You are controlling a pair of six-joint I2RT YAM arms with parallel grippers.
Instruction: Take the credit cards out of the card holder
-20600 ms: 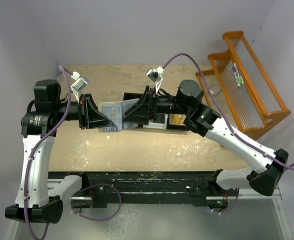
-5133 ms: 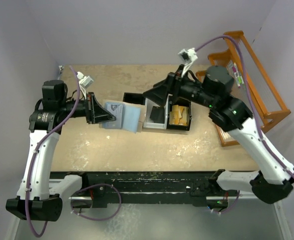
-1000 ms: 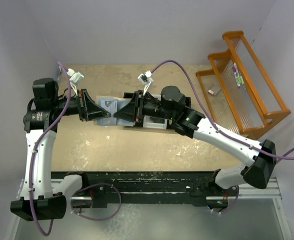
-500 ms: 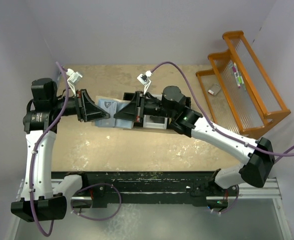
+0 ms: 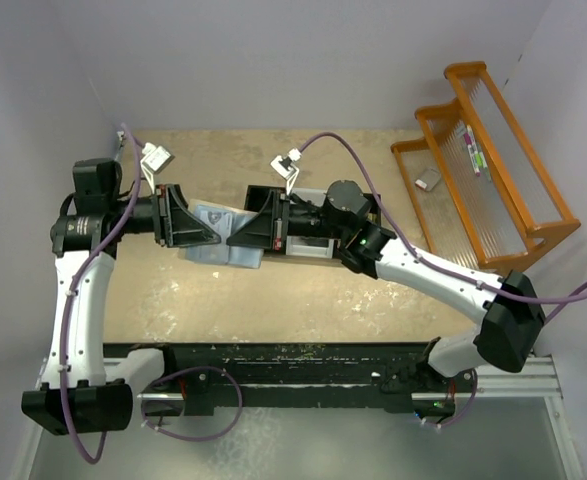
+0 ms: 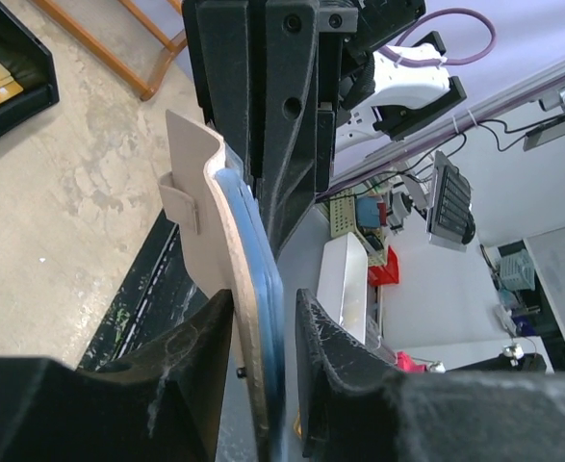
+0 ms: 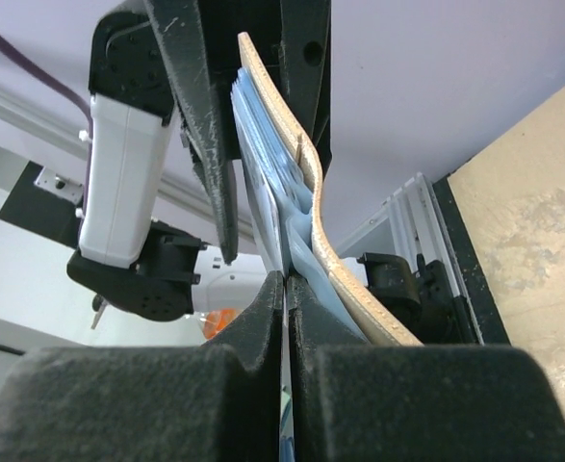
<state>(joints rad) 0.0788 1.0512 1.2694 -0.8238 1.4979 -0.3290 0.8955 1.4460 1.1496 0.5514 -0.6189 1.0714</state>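
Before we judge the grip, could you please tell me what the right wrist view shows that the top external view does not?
Only the right wrist view: the right gripper shut on a thin pale sheet at the blue inner side of the folding card holder, which is tan outside. Whether that sheet is a card cannot be told. Only the top external view: the black compartment tray, the orange stepped rack and both arms whole. Both: the card holder between the right gripper and the left gripper.
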